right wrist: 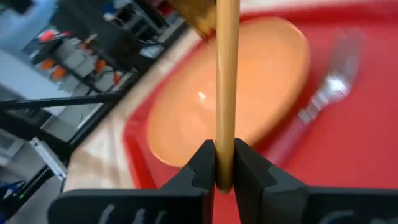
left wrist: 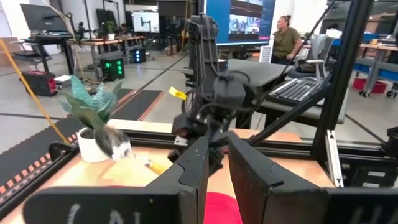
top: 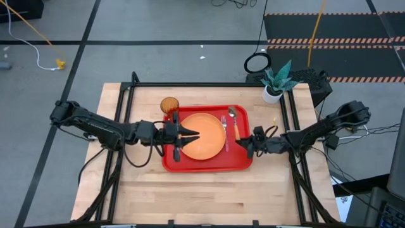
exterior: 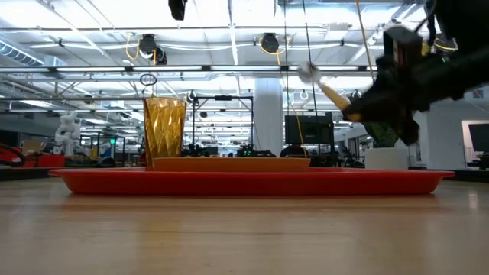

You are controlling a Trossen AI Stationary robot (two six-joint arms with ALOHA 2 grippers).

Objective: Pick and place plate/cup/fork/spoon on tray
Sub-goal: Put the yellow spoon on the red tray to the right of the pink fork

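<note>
Red tray [top: 209,163]: one plate [top: 202,136], cup [top: 169,104], fork [top: 224,132]; right pincer [right wrist: 225,163] pinching spoon [right wrist: 227,74]; left pincer [top: 187,135] spread.

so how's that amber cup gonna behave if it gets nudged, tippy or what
Probably tippy: the cup stands upright on the tray, tall and narrow beside the plate, so a high push could topple it. It looks like thin translucent plastic, so likely light, sliding easily. On its side, it would probably roll.
</note>
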